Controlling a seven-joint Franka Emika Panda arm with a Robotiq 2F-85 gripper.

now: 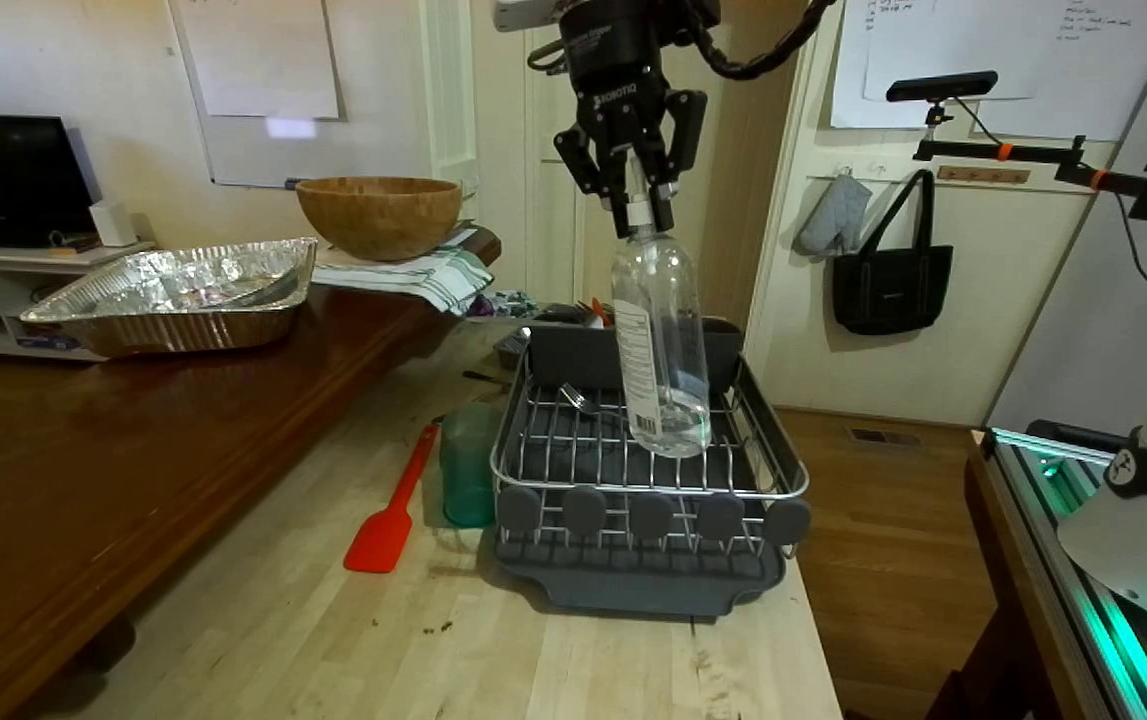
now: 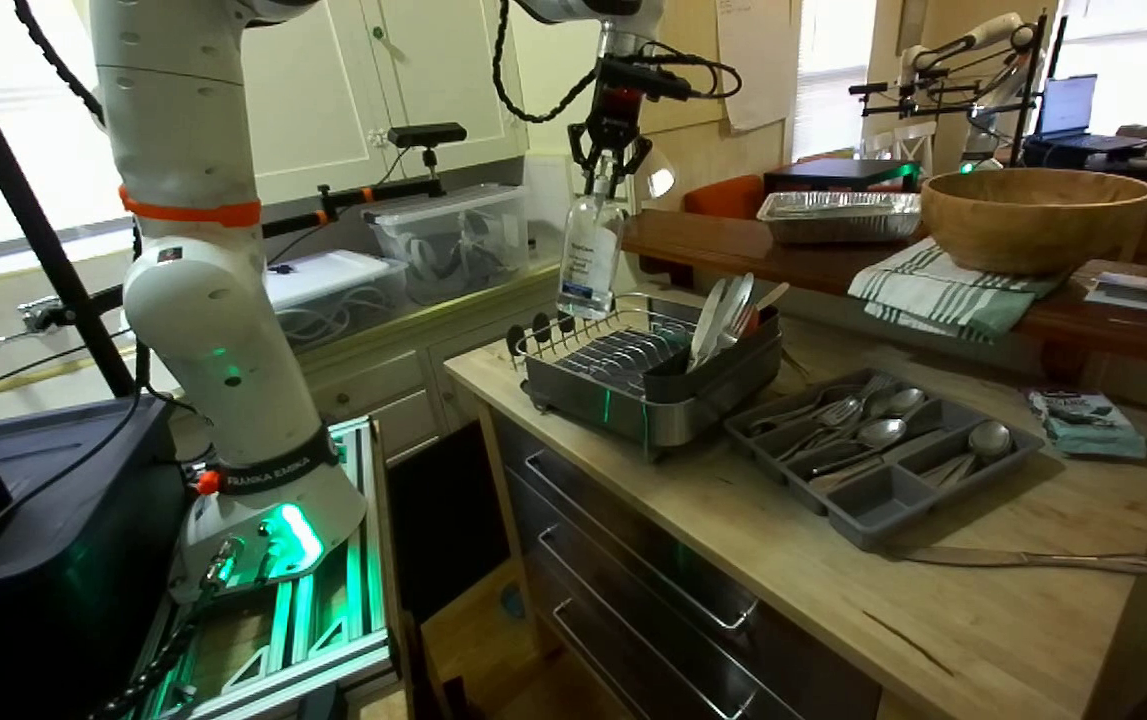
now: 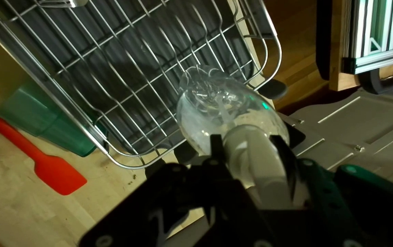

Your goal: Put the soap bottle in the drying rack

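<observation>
The soap bottle (image 1: 666,340) is clear, with a white pump top, a pale label and a little liquid at its bottom. It also shows in an exterior view (image 2: 588,250) and in the wrist view (image 3: 196,116). My gripper (image 1: 644,216) points down and is shut on the white pump neck; in the wrist view its fingers (image 3: 246,140) sit on either side of the pump. The bottle hangs slightly tilted over the end of the drying rack (image 1: 643,585) that has round grey knobs. In an exterior view its base is above the wires of the rack (image 2: 598,405).
A fork (image 1: 578,400) lies in the rack. A green cup (image 1: 468,465) and red spatula (image 1: 388,525) lie beside it. Knives and utensils (image 2: 723,320) stand in the rack's holder. A cutlery tray (image 2: 878,515) is next to the rack. A foil tray (image 1: 183,330) stands on the raised counter.
</observation>
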